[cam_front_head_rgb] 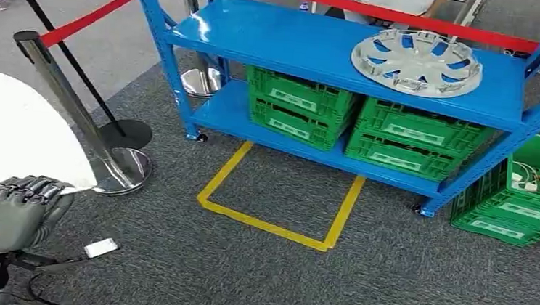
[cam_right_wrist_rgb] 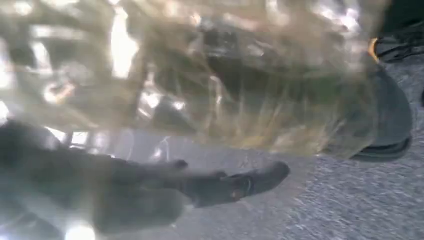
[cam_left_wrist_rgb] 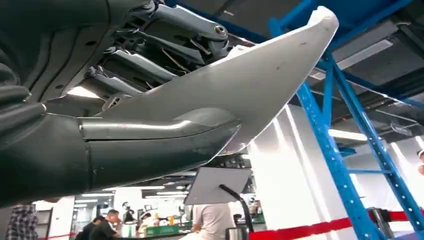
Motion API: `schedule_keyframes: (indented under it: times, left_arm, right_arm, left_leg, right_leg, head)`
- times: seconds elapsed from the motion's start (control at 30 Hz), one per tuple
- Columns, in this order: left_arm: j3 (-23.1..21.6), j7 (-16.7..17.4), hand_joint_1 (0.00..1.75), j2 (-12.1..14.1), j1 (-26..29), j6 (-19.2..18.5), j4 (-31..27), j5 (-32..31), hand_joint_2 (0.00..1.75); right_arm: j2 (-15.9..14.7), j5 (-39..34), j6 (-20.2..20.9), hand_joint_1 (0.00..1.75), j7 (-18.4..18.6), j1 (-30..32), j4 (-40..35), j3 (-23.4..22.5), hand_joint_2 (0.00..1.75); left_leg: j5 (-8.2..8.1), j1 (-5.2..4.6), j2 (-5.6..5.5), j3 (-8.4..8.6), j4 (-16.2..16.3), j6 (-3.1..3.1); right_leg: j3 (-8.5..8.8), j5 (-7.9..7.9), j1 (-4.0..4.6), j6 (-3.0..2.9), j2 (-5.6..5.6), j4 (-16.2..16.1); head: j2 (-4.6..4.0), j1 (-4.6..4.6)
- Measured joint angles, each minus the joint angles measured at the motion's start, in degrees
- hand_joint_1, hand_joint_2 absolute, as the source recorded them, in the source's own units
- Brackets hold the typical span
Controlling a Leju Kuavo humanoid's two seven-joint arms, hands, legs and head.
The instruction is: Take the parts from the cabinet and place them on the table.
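My left hand (cam_front_head_rgb: 15, 209) at the lower left grips a long white curved panel (cam_front_head_rgb: 14, 125) that runs up and to the left from it. In the left wrist view the white panel (cam_left_wrist_rgb: 240, 85) lies between the thick thumb (cam_left_wrist_rgb: 125, 150) and the dark fingers (cam_left_wrist_rgb: 165, 45). A silver wheel cover (cam_front_head_rgb: 417, 62) lies on the top shelf of the blue cabinet (cam_front_head_rgb: 290, 48). In the blurred right wrist view a shiny translucent part (cam_right_wrist_rgb: 200, 75) lies against my right hand (cam_right_wrist_rgb: 150, 195), whose dark thumb (cam_right_wrist_rgb: 235, 185) reaches under it.
Green crates (cam_front_head_rgb: 296, 107) fill the cabinet's lower shelf, and another green crate (cam_front_head_rgb: 526, 194) stands on the floor at right. Yellow tape (cam_front_head_rgb: 275, 229) marks the carpet before the cabinet. A chrome post (cam_front_head_rgb: 74, 104) with a red belt stands at left. A person sits behind the cabinet.
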Motion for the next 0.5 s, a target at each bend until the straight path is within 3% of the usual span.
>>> schedule_keyframes:
  times: [0.03, 0.07, 0.13, 0.17, 0.2, 0.27, 0.3, 0.33, 0.4, 0.43, 0.47, 0.5]
  left_arm:
    - [0.0, 0.0, 1.64, 0.0, -0.1, 0.0, 0.0, 0.0, 1.75]
    - [0.0, 0.0, 1.64, 0.0, -0.1, 0.0, 0.0, 0.0, 1.75]
    - [0.0, 0.0, 1.64, -0.1, -0.1, 0.0, 0.0, 0.0, 1.75]
    - [0.0, 0.0, 1.64, 0.0, -0.4, 0.0, 0.0, 0.0, 1.75]
    - [0.0, 0.0, 1.64, -0.1, -0.4, 0.0, -0.1, 0.0, 1.75]
    - [-0.1, 0.0, 1.64, -0.1, -0.3, 0.0, -0.1, 0.0, 1.75]
    - [-0.1, 0.0, 1.64, -0.1, -0.4, 0.0, -0.1, 0.0, 1.75]
    - [-0.1, -0.1, 1.64, -0.2, -0.4, 0.0, -0.1, 0.0, 1.75]
    - [-0.3, -0.2, 1.64, -0.3, -0.4, 0.0, -0.1, 0.0, 1.75]
    - [-0.4, -0.2, 1.64, -0.4, -0.5, 0.0, 0.0, 0.0, 1.75]
    - [-0.5, -0.3, 1.64, -0.4, -0.6, 0.0, -0.1, 0.0, 1.75]
    - [-0.6, -0.4, 1.64, -0.4, -0.6, 0.0, -0.1, 0.1, 1.75]
  right_arm:
    - [0.0, 0.0, 0.0, 0.0, 0.0, 0.0, 0.0, 0.0, 0.0]
    - [0.0, 0.0, 0.0, 0.0, 0.0, -0.1, 0.0, 0.0, 0.0]
    - [-0.1, 0.0, 0.0, 0.0, 0.0, 0.1, 0.0, 0.0, 0.0]
    - [-0.1, 0.0, 0.0, 0.0, -0.3, 0.1, 0.0, 0.2, 0.0]
    - [-0.1, 0.0, 0.0, 0.0, -0.3, 0.2, -0.1, 0.2, 0.0]
    - [-0.1, 0.0, -0.1, 0.0, 0.2, 0.3, -0.2, 0.2, 0.0]
    - [-0.1, 0.0, -0.2, 0.0, 0.2, 0.2, -0.2, 0.2, 0.0]
    - [-0.1, 0.0, -0.3, 0.0, 0.2, 0.2, -0.2, 0.2, 0.0]
    - [-0.1, 0.0, -0.6, 0.0, 0.2, 0.1, -0.3, 0.2, 0.0]
    - [-0.1, 0.0, -0.8, 0.0, 0.2, 0.1, -0.3, 0.2, 0.0]
    - [-0.2, 0.0, -1.0, 0.0, 0.2, 0.0, -0.3, 0.2, 0.0]
    - [-0.2, 0.1, -1.0, 0.0, 0.6, 0.0, -0.3, 0.3, 0.0]
  left_leg:
    - [-1.12, -0.15, -0.07, 0.69, -1.6, 0.76]
    - [-0.96, -0.42, -0.07, 0.16, -1.6, 0.99]
    - [0.5, -0.51, 0.2, -1.44, -1.9, 2.19]
    - [1.24, -0.49, 0.52, -2.35, -1.8, 2.8]
    - [2.09, -0.57, 0.48, -3.33, -1.8, 3.42]
    - [3.8, -0.8, 0.53, -5.35, -1.8, 3.59]
    - [4.71, -0.95, 0.55, -6.51, -1.7, 3.63]
    - [5.62, -1.06, 0.55, -7.77, -1.7, 3.59]
    - [7.32, -1.12, 0.57, -10.06, -1.5, 3.4]
    - [8.21, -1.1, 0.56, -11.17, -1.5, 3.24]
    - [8.97, -1.12, 0.5, -11.57, -1.3, 3.03]
    - [9.5, -1.29, 0.4, -11.87, -1.2, 2.75]
  right_leg:
    - [-0.3, 0.58, 0.0, 0.38, -0.01, 0.1]
    - [-0.82, 1.36, -0.15, 0.61, 0.0, 0.1]
    - [-1.49, 2.58, -0.39, 1.32, 0.22, -0.1]
    - [-2.34, -0.06, -0.73, 1.57, 0.59, 0.8]
    - [-3.24, -4.18, -0.79, 1.75, 0.73, 3.2]
    - [-4.87, -11.05, -0.81, 1.96, 0.84, 11.3]
    - [-5.06, -12.28, -0.8, 1.94, 0.85, 14.9]
    - [-4.68, -11.34, -0.8, 1.82, 0.88, 17.3]
    - [-1.31, -5.84, -0.75, 1.66, 0.9, 16.0]
    - [2.22, -3.87, -0.73, 1.57, 0.9, 12.0]
    - [6.42, -4.46, -0.74, 1.46, 0.92, 6.6]
    - [11.78, -6.71, -0.57, 1.26, 0.94, 0.0]
  head:
    - [0.0, 0.04]
    - [0.0, -0.07]
    - [0.0, -0.04]
    - [0.0, 0.0]
    - [-0.02, 0.2]
    - [0.0, 0.35]
    - [0.0, 0.39]
    - [0.0, 0.37]
    - [0.0, 0.35]
    - [0.0, 0.37]
    - [0.0, 0.39]
    - [0.02, 0.44]
